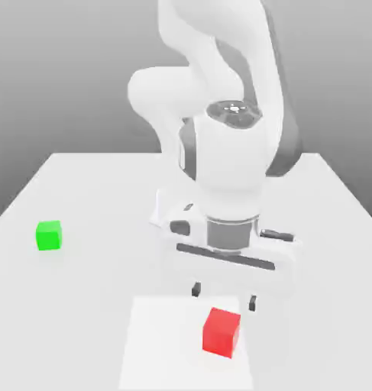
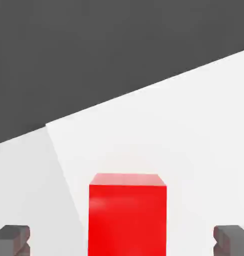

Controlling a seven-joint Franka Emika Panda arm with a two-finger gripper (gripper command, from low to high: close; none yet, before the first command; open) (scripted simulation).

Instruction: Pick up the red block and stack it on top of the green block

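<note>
The red block [image 1: 221, 331] sits on the white table near the front, on a slightly brighter square patch. My gripper [image 1: 224, 296] hangs just above and behind it, open, its two dark fingertips [image 1: 196, 289] spread wider than the cube. In the hand view the red block [image 2: 128, 215] lies between the two grey fingertips [image 2: 12, 239], with wide gaps on both sides and nothing gripped. The green block [image 1: 49, 235] rests alone on the table far toward the exterior view's left, well away from the gripper.
The white table [image 1: 97, 183] stretches under everything, with its far edge at the back. The arm's bulky white body [image 1: 219, 114] rises behind the gripper. A brighter rectangular patch [image 1: 158, 344] marks the table's front.
</note>
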